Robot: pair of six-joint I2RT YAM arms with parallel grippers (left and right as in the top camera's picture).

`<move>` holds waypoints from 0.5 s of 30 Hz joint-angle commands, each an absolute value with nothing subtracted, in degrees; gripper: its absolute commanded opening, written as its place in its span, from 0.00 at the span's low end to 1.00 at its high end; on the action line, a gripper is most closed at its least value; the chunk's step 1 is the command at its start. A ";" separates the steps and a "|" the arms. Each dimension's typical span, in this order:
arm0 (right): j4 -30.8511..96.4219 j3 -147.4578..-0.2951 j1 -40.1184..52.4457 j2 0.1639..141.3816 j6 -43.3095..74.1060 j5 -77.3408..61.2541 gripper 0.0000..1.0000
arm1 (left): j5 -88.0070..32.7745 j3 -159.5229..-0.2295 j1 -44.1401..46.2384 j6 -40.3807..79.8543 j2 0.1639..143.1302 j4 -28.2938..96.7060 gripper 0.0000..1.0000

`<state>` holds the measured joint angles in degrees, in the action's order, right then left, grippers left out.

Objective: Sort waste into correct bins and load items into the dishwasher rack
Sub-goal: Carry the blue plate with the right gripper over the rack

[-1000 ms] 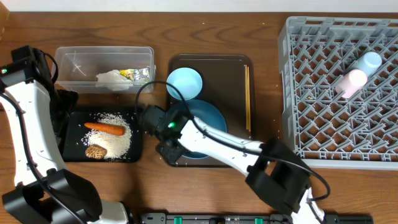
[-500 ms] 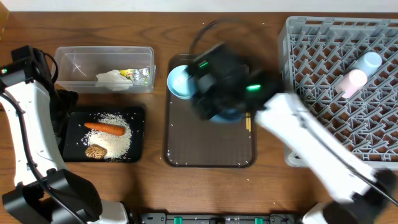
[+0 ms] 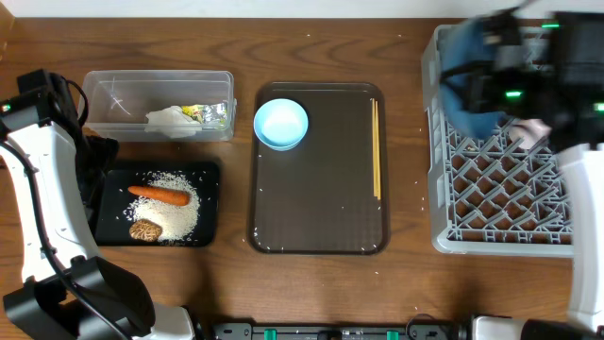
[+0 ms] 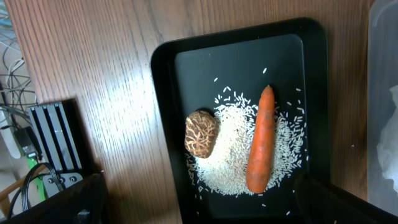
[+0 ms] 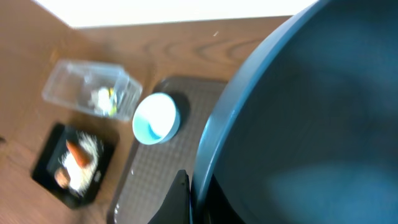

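My right gripper (image 5: pixel 198 202) is shut on the rim of the large dark-blue plate (image 3: pixel 464 83), which it holds tilted and blurred above the far-left part of the grey dishwasher rack (image 3: pixel 510 203). A pale pink cup (image 3: pixel 540 134) lies in the rack, partly hidden by the arm. The small light-blue bowl (image 3: pixel 280 124) and the wooden chopsticks (image 3: pixel 376 146) rest on the brown tray (image 3: pixel 316 217). My left gripper (image 4: pixel 205 211) hangs open over the black tray (image 4: pixel 164 124), which holds rice (image 4: pixel 227 158), a carrot (image 4: pixel 261 140) and a brown lump (image 4: pixel 201 132).
The clear tub (image 3: pixel 113 94) behind the black tray (image 3: pixel 115 184) holds a white tissue (image 3: pixel 170 119), a green-yellow wrapper (image 3: pixel 196 112) and foil (image 3: pixel 219 113). My left arm (image 3: pixel 42 189) stands along the table's left edge. A few rice grains lie scattered on the wood.
My right arm has lifted the dark-blue plate off the brown tray and swung it right, over the rack. The left arm has not moved.
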<state>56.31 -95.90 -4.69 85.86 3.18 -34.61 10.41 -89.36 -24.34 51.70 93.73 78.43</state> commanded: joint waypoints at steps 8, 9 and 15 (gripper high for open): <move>59.42 -92.47 -28.45 87.90 -6.55 -75.53 0.01 | 10.50 -89.47 -24.58 52.40 93.54 78.78 0.98; 59.48 -91.42 -29.32 87.90 -7.07 -76.55 0.01 | 10.50 -89.47 -24.58 52.40 93.54 78.78 0.98; 57.82 -82.19 -31.35 87.90 -10.37 -84.90 0.01 | 10.50 -89.47 -24.58 52.40 93.54 78.78 0.98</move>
